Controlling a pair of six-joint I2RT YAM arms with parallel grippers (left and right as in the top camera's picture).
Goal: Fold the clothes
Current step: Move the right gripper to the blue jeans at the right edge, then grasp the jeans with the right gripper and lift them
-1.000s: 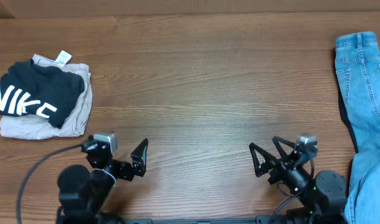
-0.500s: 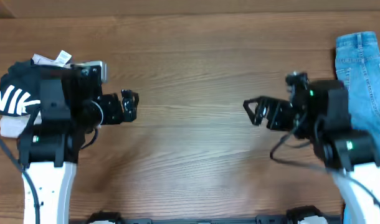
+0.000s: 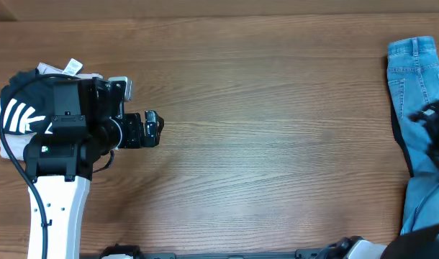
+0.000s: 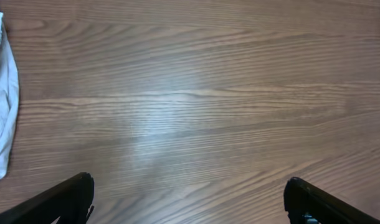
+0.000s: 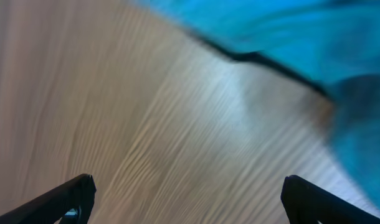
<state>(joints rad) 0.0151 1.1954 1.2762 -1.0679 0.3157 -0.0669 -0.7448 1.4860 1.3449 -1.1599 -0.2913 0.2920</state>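
Overhead view: jeans (image 3: 414, 79) lie unfolded at the table's (image 3: 263, 108) right edge, and a black top (image 3: 12, 115) sits at the left edge. Left gripper (image 3: 153, 129) and right gripper (image 5: 187, 190) both gape wide, empty. Likely step: reaching for the jeans. The next move calls for pinching the denim.

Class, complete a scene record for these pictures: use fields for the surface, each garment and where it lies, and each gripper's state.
Surface: brown wooden table
Right edge: light-blue denim jeans, partly out of view
Left edge: black top with white lettering on a beige garment, partly hidden by the left arm
Left gripper: open, empty, over bare wood beside the pile
Right gripper: open, empty, at the jeans' edge; view blurred
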